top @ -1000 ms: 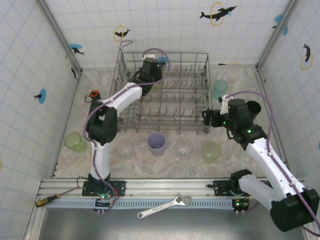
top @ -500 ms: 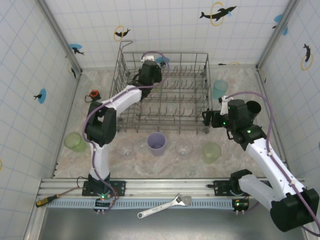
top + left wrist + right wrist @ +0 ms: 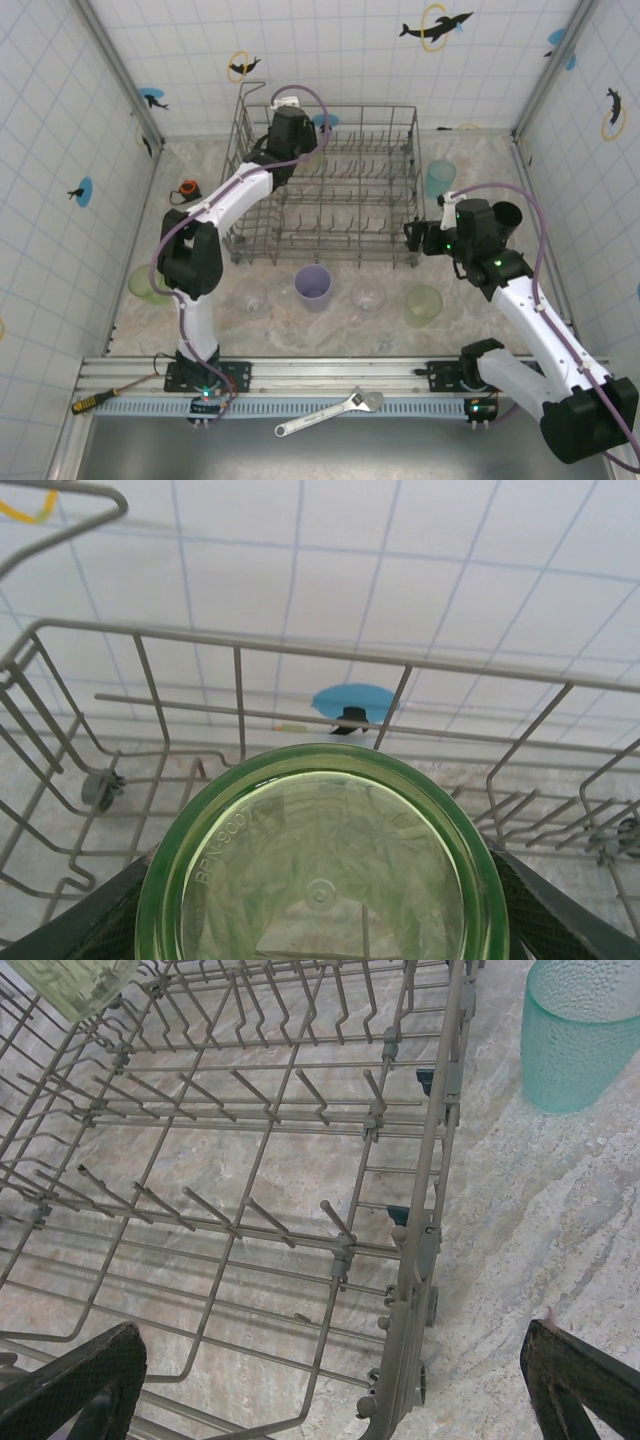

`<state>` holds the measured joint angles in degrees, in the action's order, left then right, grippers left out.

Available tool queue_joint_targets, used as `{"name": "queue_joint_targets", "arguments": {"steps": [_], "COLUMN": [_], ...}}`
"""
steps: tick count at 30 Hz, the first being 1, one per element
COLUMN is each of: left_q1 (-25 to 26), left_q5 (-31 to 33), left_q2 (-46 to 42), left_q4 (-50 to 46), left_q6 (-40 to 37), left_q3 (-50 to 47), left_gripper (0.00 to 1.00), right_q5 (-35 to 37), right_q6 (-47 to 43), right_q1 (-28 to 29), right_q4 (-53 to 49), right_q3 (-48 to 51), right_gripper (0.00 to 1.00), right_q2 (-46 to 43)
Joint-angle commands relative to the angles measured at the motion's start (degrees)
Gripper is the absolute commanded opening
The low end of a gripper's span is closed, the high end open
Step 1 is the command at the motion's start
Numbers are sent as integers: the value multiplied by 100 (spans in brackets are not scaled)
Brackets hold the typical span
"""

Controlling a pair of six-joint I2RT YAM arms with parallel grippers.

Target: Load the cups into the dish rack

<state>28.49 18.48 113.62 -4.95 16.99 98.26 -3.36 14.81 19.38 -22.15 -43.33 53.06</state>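
The left end effector (image 3: 320, 920) is clamped on a translucent green cup (image 3: 320, 875), a finger against each side, with the cup's base turned toward the wrist camera. It holds the cup over the far left part of the dish rack (image 3: 416, 180), close to the back wire wall.

On the counter (image 3: 200, 310), left of that arm's elbow, stands a pale green cup (image 3: 150, 284). An orange-and-black tape measure (image 3: 187, 188) lies near the rack's left side. In a row in front of the rack stand a clear cup (image 3: 250, 295), a lavender cup (image 3: 313, 285), a second clear cup (image 3: 368, 295) and another green cup (image 3: 423, 305), all apart from one another.

The right end effector (image 3: 418, 237) hangs just beside the rack's near right corner, jaws spread wide with nothing between them. A teal cup (image 3: 439, 178) stands just beside the rack's right side, and a black cup (image 3: 507, 215) sits behind the right wrist.
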Motion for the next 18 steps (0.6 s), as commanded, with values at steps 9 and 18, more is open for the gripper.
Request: {"name": "queue_joint_targets", "arguments": {"steps": [9,18], "left_q1": [-13,73], "left_q5": [-483,-281], "left_q2": [-149,209], "left_q4": [82,59], "left_q6": [488,256], "left_q3": [337,435], "left_gripper": [0,0], "right_q5": [-86,-73], "right_q6": [37,-4], "right_q1": [-19,-28], "right_q4": [163,168], "right_q3": [64,62], "right_gripper": [100,100], "right_q2": [-106,-75]}}
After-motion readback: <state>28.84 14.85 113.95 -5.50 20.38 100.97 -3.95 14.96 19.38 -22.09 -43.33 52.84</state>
